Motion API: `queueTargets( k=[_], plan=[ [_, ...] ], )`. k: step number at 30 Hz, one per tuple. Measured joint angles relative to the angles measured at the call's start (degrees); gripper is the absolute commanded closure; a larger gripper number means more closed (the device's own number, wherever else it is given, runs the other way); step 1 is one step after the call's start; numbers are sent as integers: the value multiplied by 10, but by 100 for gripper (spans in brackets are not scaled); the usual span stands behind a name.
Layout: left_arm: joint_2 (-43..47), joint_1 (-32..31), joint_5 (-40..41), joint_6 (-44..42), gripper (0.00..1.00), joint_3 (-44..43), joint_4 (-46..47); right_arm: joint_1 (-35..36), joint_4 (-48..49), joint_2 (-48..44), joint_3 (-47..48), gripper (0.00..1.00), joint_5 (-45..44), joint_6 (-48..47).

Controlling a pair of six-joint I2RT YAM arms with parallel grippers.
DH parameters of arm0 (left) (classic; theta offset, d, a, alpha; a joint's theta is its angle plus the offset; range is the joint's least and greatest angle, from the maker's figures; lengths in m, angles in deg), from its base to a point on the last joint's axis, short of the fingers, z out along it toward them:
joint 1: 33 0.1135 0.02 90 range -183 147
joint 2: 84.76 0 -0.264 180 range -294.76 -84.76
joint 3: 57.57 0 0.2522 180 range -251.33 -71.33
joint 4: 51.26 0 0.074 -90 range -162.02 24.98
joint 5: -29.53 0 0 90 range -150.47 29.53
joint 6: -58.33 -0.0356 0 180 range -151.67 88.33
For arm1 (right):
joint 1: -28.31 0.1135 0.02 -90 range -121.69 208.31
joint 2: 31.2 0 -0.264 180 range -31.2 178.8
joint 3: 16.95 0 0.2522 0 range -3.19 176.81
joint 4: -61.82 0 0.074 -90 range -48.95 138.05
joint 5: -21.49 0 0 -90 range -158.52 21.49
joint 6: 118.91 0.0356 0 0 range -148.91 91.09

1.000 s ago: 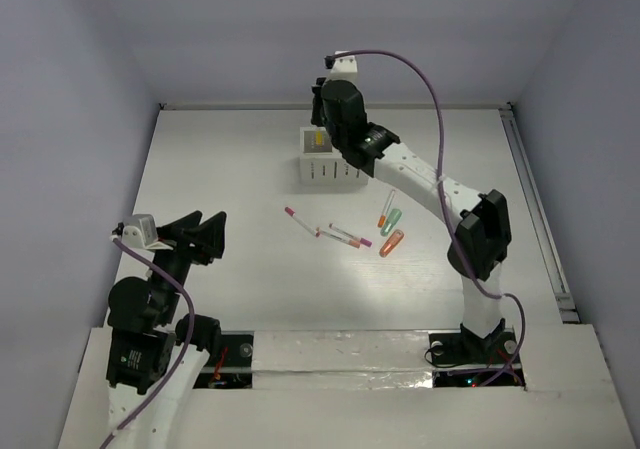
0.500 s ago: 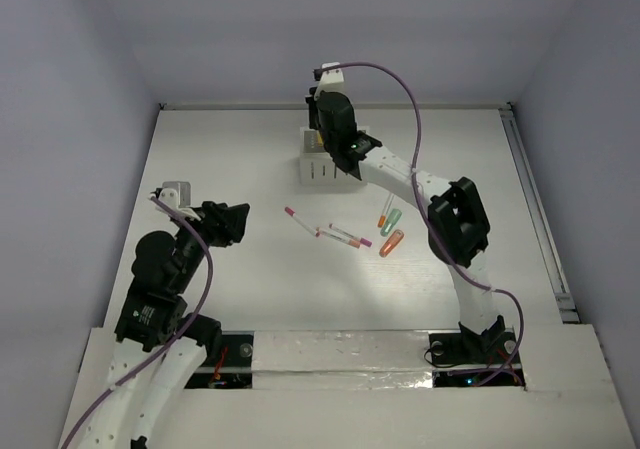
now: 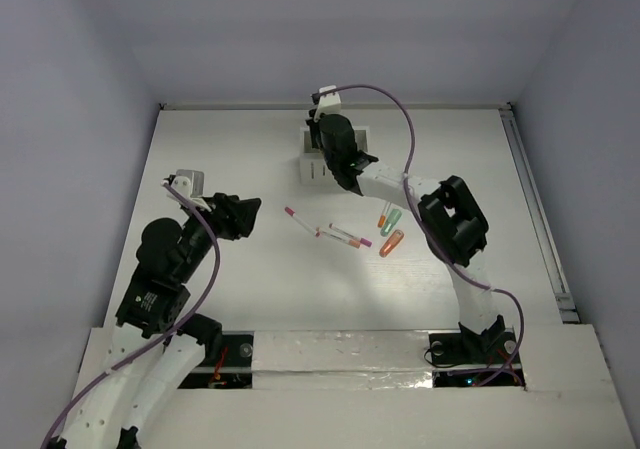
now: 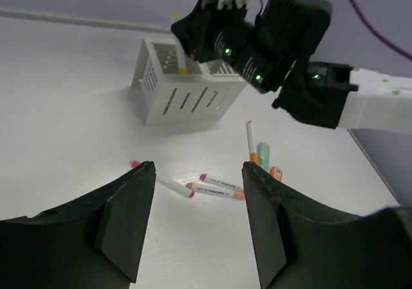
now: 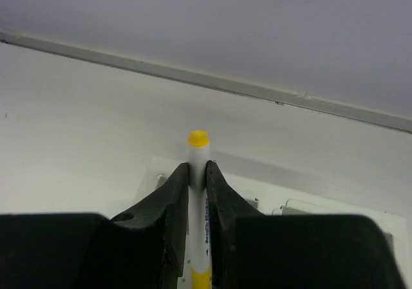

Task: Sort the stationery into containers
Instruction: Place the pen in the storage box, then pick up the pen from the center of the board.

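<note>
Lilac walls (image 3: 70, 89) ring a matte white table (image 3: 220, 159) where the right gripper (image 5: 197, 173) pinches a yellow-capped white pen (image 5: 197, 149) above a slotted white box (image 4: 187, 99), left gripper (image 4: 199, 168) agape.

We see the slotted white two-compartment box (image 3: 318, 172), with a yellow-capped pen (image 5: 197, 149) pinched in the right gripper (image 5: 197, 173) over it. In front of it two pink-capped pens (image 3: 300, 220) lie almost end to end; a third pen (image 3: 386, 207), a mint-green stub (image 3: 393, 219) and an orange stub (image 3: 391, 242) cluster rightward.
</note>
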Motion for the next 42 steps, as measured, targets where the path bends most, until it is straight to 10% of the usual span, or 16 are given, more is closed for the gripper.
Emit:
queueTargets(
  k=[4, 6, 9, 12, 13, 21, 26, 42],
  plan=[
    [0, -5, 3, -4, 48, -6, 25, 0, 23, -4, -25, 28, 6, 13],
    [-3, -7, 7, -6, 48, -6, 27, 0, 23, -16, -41, 25, 13, 18],
    [-10, -10, 18, -12, 49, -6, 27, 0, 16, -59, -75, 27, 33, 36],
    [-15, -11, 31, -16, 54, -6, 26, 0, 3, -130, -113, 95, 72, 61],
    [-16, -11, 34, -17, 58, -6, 26, 0, -3, -158, -127, 100, 87, 76],
    [-24, -11, 80, -26, 99, -6, 25, 34, -75, -265, -214, 99, 251, 131],
    [-34, -11, 96, -26, 97, -6, 22, 103, -180, -178, -212, 40, 266, 118],
    [-28, -11, 101, -29, 84, -6, 21, 120, -286, -40, -136, 46, 183, 70]
  ],
)
